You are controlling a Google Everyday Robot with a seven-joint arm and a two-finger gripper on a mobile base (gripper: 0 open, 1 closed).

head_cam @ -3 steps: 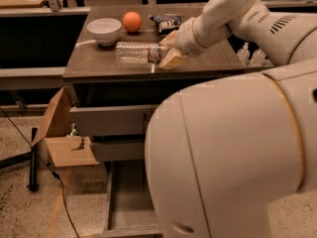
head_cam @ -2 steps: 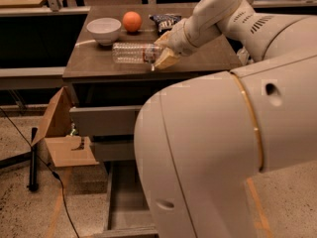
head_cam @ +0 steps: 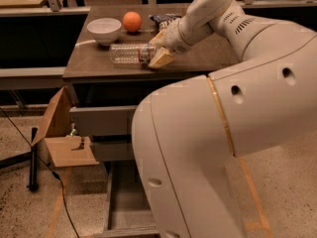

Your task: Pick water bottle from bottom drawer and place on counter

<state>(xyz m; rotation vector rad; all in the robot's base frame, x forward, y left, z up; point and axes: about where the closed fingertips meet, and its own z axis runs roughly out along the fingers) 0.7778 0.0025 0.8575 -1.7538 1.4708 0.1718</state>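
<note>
The water bottle [head_cam: 128, 53] is clear and ribbed, and lies on its side on the counter [head_cam: 203, 58], cap end to the right. My gripper [head_cam: 159, 48] is at that cap end. Its tan fingers [head_cam: 161, 59] are opening around the water bottle, one in front of it and one behind. The bottom drawer [head_cam: 124, 202] stands pulled out below the cabinet. Only part of its grey inside shows, and my arm hides the rest.
A white bowl [head_cam: 104, 29], an orange [head_cam: 132, 21] and a dark snack bag [head_cam: 162, 19] sit at the back of the counter. An open cardboard box [head_cam: 62, 135] stands left of the cabinet, with a black pole [head_cam: 32, 160] and cable on the floor. My arm fills the right half.
My gripper and the water bottle have shifted slightly left along the counter. My arm's body has swung, covering less of the lower right view.
</note>
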